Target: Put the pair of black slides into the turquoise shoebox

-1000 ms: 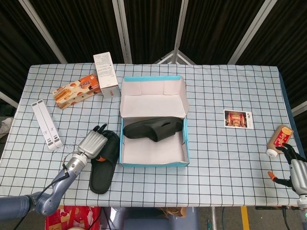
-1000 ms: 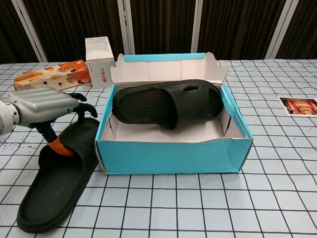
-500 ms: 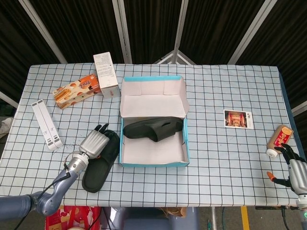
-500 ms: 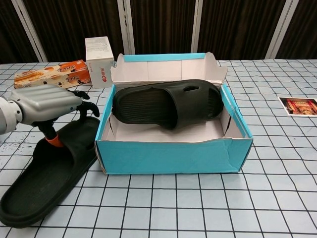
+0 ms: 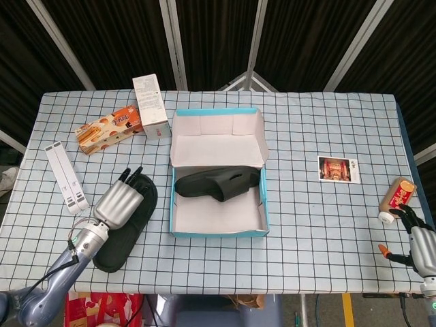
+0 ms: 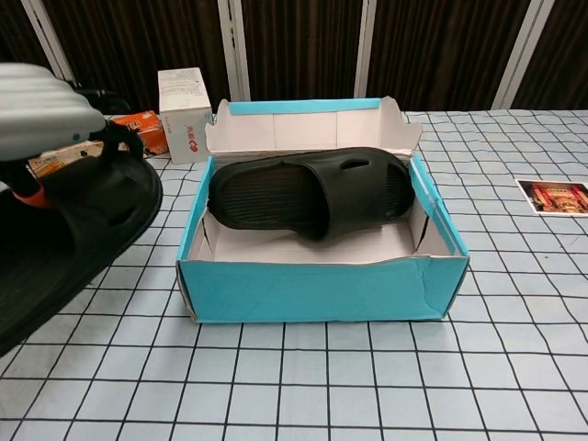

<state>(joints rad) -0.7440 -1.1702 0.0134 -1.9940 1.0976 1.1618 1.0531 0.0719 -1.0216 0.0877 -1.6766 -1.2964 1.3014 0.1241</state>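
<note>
Checkered tablecloth carries the turquoise shoebox [image 5: 218, 174], one black slide [image 5: 218, 182] already inside. Just left of it, the left hand [image 5: 117, 203] grasps the second slide [image 5: 126, 221], raised; boxing it remains. Right hand [image 5: 421, 240] idles far off, fingers apart.

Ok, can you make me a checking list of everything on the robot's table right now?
Surface: checkered tablecloth, flat.
Job's things: turquoise shoebox open, one black slide inside; second slide outside, left of the box, lifted by the left robot hand.
Clutter: orange snack box, white carton, white folded stand, photo card, bottle lying at the right edge.
Robot hands: left holds the slide; right robot hand near the bottle, fingers apart, holding nothing.
Cables: thin wire at the left wrist.
Surroundings: dark curtains, metal poles.
</note>
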